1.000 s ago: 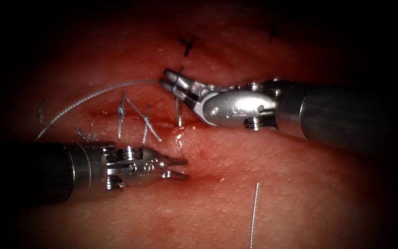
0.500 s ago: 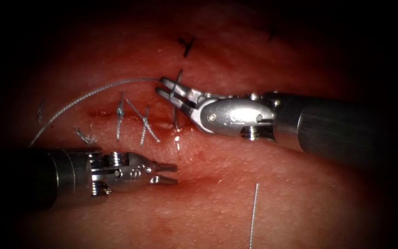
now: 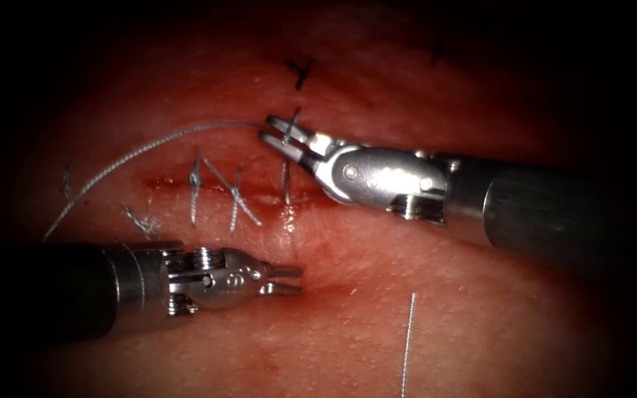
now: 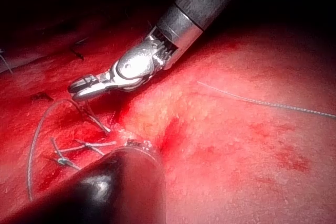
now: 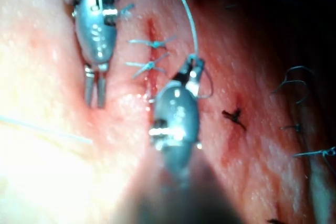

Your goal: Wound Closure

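1. The right claw (image 3: 278, 133) is closed on the needle (image 3: 287, 158) near its upper end; the needle's lower end is in the tissue (image 3: 422, 295) at the cut (image 3: 245, 193); it has shifted slightly right.
2. The left claw (image 3: 285, 280), slightly open, holds nothing; it has returned rightward, near the cut.
3. The thread (image 3: 141, 152) trails left.

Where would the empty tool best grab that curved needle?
Probably the bare stretch of needle between the right tool, shut on its upper curve, and the cut, where it seems to enter tissue. The left tool, open and empty, would come from below, square to it.
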`<state>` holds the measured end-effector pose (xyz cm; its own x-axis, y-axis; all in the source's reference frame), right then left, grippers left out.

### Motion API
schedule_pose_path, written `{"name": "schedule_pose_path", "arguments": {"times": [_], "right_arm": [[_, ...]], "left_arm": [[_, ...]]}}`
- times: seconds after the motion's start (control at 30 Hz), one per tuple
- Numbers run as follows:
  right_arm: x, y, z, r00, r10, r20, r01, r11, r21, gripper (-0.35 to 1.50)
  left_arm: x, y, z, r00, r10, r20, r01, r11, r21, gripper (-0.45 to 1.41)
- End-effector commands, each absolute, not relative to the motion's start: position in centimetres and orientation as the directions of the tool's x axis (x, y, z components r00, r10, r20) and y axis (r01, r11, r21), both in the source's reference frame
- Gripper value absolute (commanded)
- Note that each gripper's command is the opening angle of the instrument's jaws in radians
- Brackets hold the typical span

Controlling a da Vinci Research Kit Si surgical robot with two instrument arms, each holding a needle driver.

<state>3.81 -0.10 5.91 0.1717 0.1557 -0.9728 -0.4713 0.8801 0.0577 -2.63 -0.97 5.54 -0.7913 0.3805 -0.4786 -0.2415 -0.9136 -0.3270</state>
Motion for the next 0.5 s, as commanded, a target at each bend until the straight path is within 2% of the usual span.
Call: {"name": "schedule_pose_path", "arguments": {"times": [0.03, 0.5], "right_arm": [[3.88, -0.02, 5.95, 0.166, 0.170, -0.971, -0.472, 0.879, 0.073, -0.35], [3.87, 0.18, 6.05, 0.178, 0.422, -0.889, -0.434, 0.845, 0.314, -0.35]], "left_arm": [[-2.68, -0.96, 5.60, -0.792, 0.384, -0.476, -0.244, -0.912, -0.330, 0.00], [-2.59, -1.03, 5.64, -0.797, 0.377, -0.472, -0.237, -0.914, -0.330, 0.00]]}}
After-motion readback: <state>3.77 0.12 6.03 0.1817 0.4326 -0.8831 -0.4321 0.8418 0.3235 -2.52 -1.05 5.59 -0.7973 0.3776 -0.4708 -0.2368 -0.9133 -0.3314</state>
